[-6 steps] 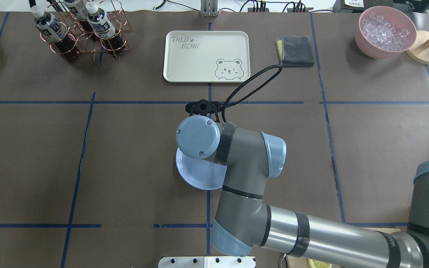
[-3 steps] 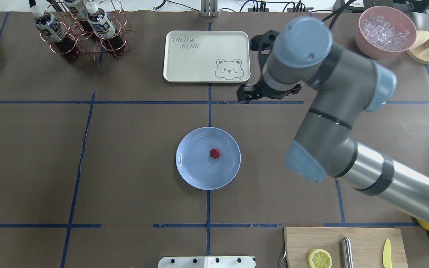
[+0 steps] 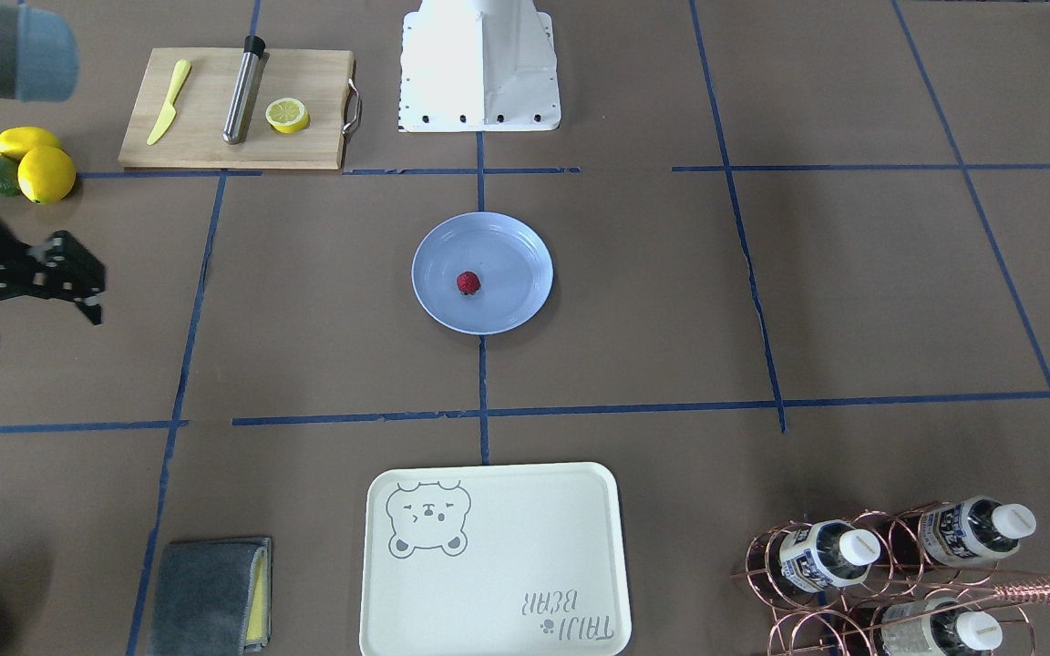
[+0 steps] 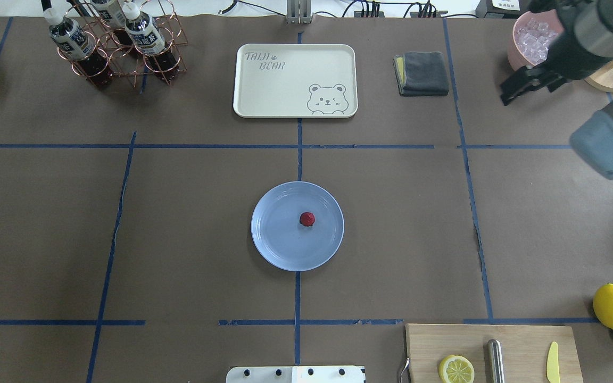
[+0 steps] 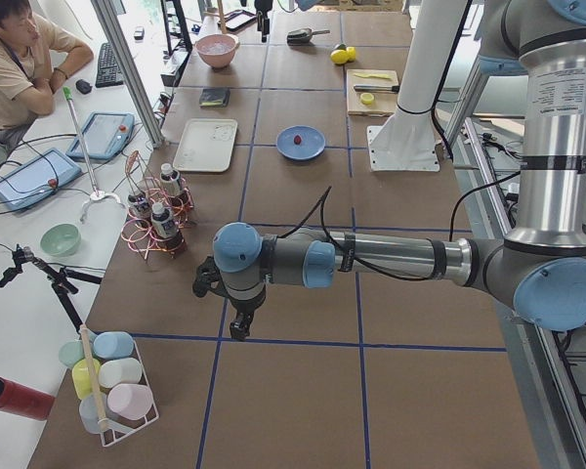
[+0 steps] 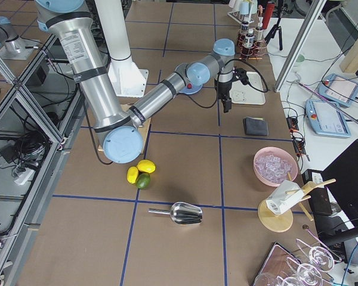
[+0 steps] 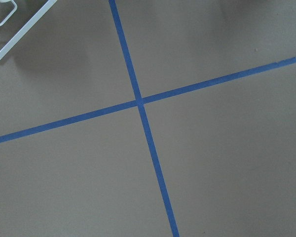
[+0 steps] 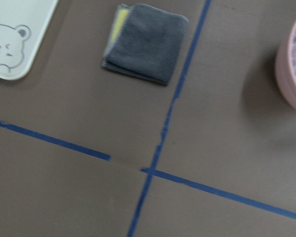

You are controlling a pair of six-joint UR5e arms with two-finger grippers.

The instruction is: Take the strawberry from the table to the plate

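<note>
The strawberry (image 4: pixel 307 218) (image 3: pixel 468 282), small and dark red, lies near the middle of the pale blue plate (image 4: pixel 272 244) (image 3: pixel 516 301) at the centre of the brown table (image 4: pixel 179 213). Nothing touches it. My right gripper (image 4: pixel 527 88) (image 3: pixel 37 323) hangs far off at the back right, beside the pink bowl; its fingers (image 3: pixel 87 305) stand apart and open, with nothing between them. My left gripper (image 5: pixel 236 327) shows only in the exterior left view, high over bare table far from the plate. It is open.
A cream bear-print tray (image 4: pixel 285 80) and a grey cloth (image 4: pixel 422 73) lie behind the plate. A bottle rack (image 4: pixel 115 42) stands back left, a pink ice bowl (image 4: pixel 530 37) back right. Cutting board with lemon half (image 4: pixel 519 346) and lemons (image 4: pixel 612 307) sit front right.
My right arm has swung away from over the plate to the back right. The strawberry, hidden under the arm at first, now lies uncovered on the plate.
</note>
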